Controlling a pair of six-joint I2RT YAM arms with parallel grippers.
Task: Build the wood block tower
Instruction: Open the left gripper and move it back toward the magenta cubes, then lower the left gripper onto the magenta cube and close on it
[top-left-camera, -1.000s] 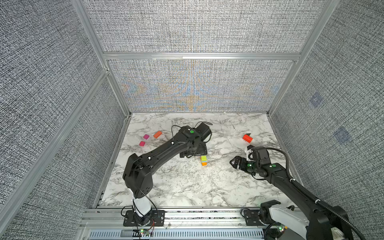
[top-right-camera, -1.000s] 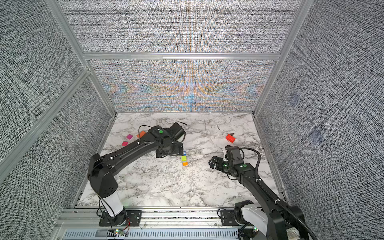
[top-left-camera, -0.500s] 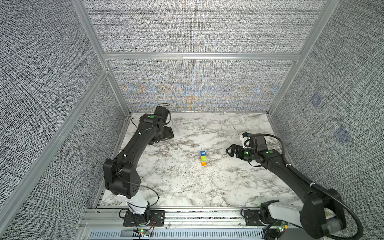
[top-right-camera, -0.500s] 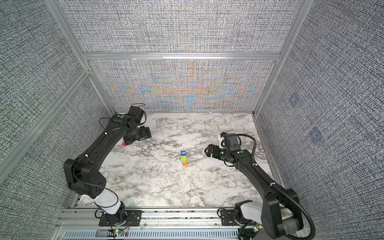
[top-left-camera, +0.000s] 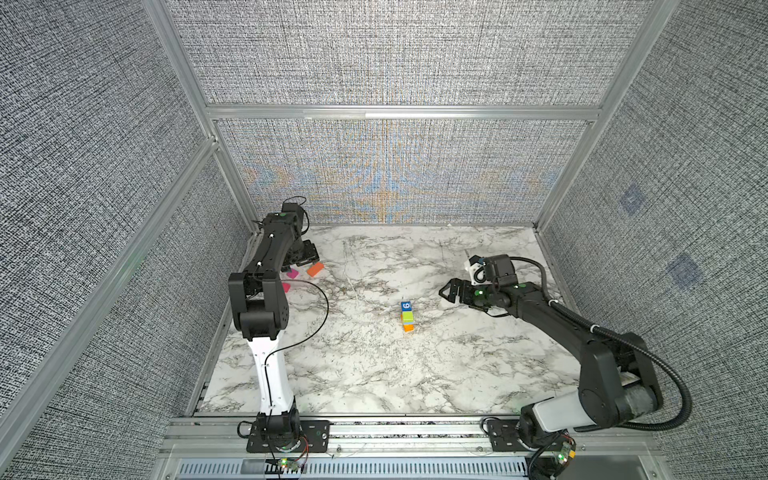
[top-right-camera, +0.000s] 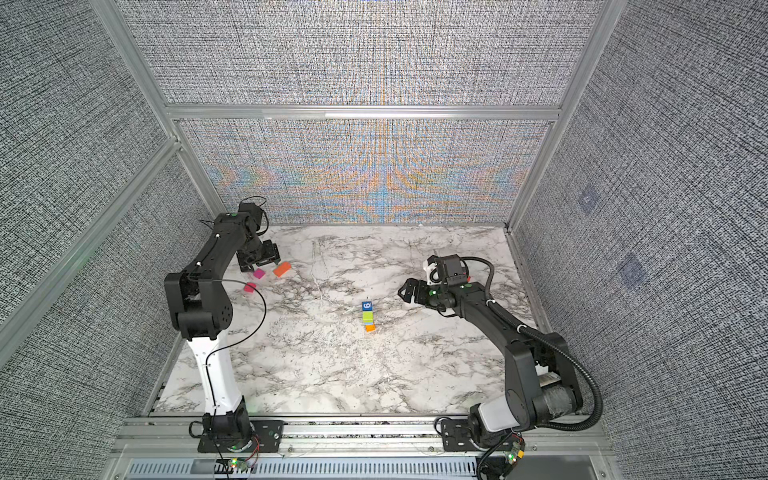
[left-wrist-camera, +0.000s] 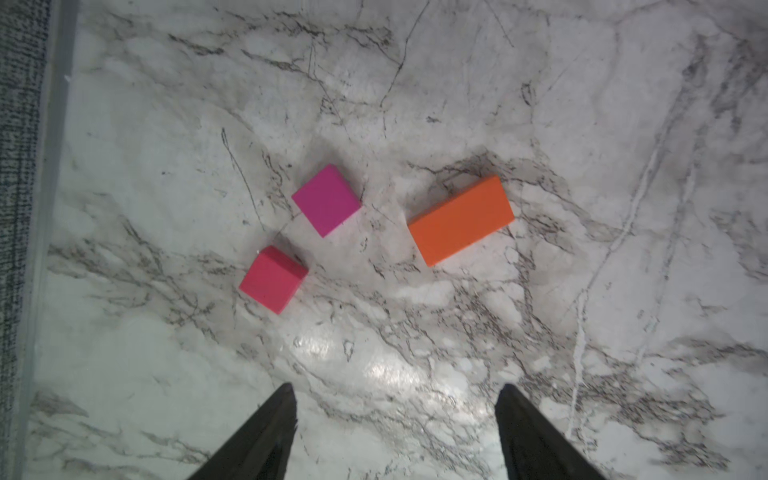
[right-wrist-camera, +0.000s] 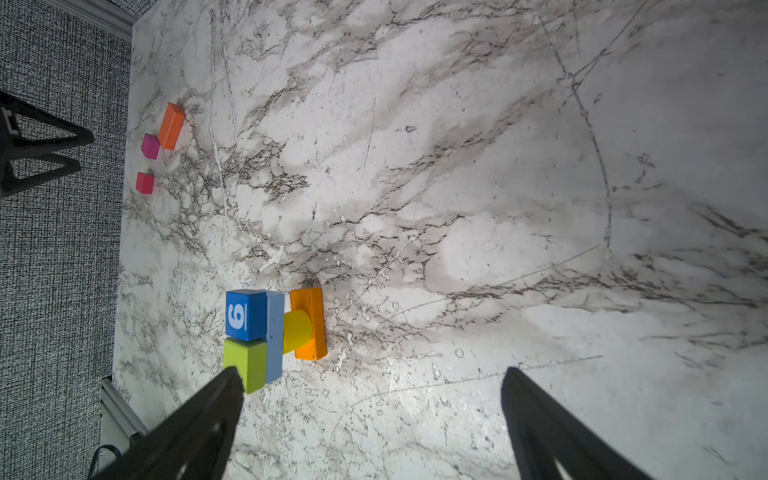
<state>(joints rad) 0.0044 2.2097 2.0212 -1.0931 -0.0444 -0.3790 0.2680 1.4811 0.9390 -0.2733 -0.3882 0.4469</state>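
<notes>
The wood block tower (top-left-camera: 407, 316) (top-right-camera: 368, 316) stands mid-table. In the right wrist view the tower (right-wrist-camera: 270, 332) has an orange base, a yellow cylinder, a light blue slab, then a green block and a blue "6" block. A magenta block (left-wrist-camera: 326, 199), a pink-red block (left-wrist-camera: 273, 279) and an orange slab (left-wrist-camera: 460, 220) lie loose at the back left. My left gripper (left-wrist-camera: 397, 390) (top-left-camera: 305, 259) hovers open and empty just beside them. My right gripper (right-wrist-camera: 372, 374) (top-left-camera: 453, 291) is open and empty, right of the tower, apart from it.
Fabric walls with aluminium posts close in the marble table (top-left-camera: 374, 374). The left wall's rail (left-wrist-camera: 50, 208) runs close to the loose blocks. The left arm's black cable (top-left-camera: 324, 307) loops over the table's left side.
The left arm swung away from the tower to the back left corner, over the loose blocks. The right gripper shifted slightly toward the back and stayed open.
</notes>
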